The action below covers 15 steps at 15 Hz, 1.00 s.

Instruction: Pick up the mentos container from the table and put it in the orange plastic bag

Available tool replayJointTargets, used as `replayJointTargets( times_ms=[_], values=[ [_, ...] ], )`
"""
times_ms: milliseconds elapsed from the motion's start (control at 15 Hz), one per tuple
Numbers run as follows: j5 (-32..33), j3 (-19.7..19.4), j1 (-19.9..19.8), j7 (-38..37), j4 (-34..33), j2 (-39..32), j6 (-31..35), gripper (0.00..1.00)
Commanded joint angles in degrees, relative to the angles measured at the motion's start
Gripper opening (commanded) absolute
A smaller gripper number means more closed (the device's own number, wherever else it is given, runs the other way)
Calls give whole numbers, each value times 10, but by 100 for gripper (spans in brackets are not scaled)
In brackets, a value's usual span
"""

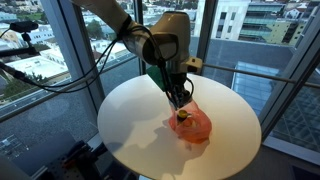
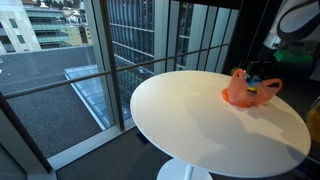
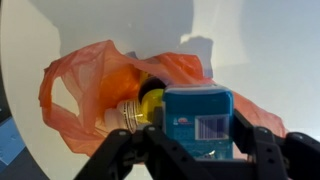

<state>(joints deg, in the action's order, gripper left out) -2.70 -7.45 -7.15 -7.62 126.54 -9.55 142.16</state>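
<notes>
Scene: a round white table (image 1: 130, 125) beside tall windows (image 2: 150, 30), with buildings outside in both exterior views.

Arm: in an exterior view the arm (image 1: 120, 25) comes in from the upper left of the frame and bends down over the right half of the table. In an exterior view only part of it (image 2: 295, 20) shows, at the upper right corner.

Gripper: the gripper (image 3: 198, 138) points down over the bag. In the wrist view its two dark fingers (image 3: 250, 140) rise from the bottom edge of the frame and press on either side of a blue box, so the jaws are narrowed to the box's width and grip it.

Mentos container: the mentos container (image 3: 198, 108) is a blue box with a white barcode patch. It is held between the fingers at lower centre of the wrist view, directly over the mouth of the bag.

Orange plastic bag: the orange plastic bag (image 3: 85, 85) lies crumpled on the table, with a handle loop at the left of the wrist view. It sits right of centre in an exterior view (image 1: 195, 128) and towards the upper right in an exterior view (image 2: 240, 93).

Inside the bag: a yellow object (image 3: 152, 100) with a pale ribbed round part next to it shows in the opening, just left of the container. I cannot tell what it is.
</notes>
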Motion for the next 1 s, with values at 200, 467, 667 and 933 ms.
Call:
replayJointTargets(
  times_ms=[200, 467, 667, 933],
  values=[
    [-18, 10, 2, 10, -48, -36, -16, 40],
    [-19, 13, 1, 10, -72, -52, -21, 40],
    [-19, 12, -2, 12, -84, -65, -20, 40],
    [-23, 12, -6, 16, -93, -79, -18, 40]
  ],
)
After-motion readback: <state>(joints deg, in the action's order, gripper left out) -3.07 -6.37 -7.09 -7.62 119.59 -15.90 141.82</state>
